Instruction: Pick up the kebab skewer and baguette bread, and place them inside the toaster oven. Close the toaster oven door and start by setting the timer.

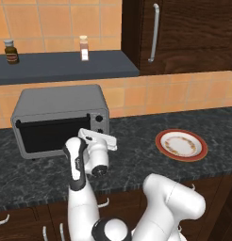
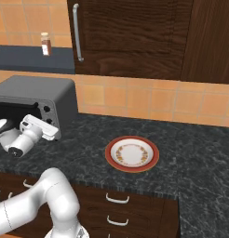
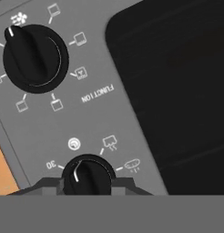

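Two finger tips of the gripper (image 3: 87, 182) stood at the bottom centre of the hand view, set close on either side of the lower black knob (image 3: 88, 175) and clenched on it, the knob's white pointer aimed up and slightly left between the "30" mark and the spiral symbol. Above it, at the upper left of that view, sat the function knob (image 3: 34, 58), ringed by small mode icons. Right of the control panel, the toaster oven door (image 3: 177, 91) filled the frame as dark glass lying flush with the panel, which indicated a closed door. In the left base view the toaster oven (image 1: 61, 117) stood at centre left on the dark counter (image 1: 136, 160), with the arm's hand pressed up to its right front; a red-rimmed plate (image 1: 181, 145) lay bare at centre right. Neither the kebab skewer nor the baguette bread could be made out; by judgement both were already behind the dark door. The step in hand appeared to be the last one, setting the timer. The next move called for rotating the wrist with the grip held firm, until the pointer left its rest mark.
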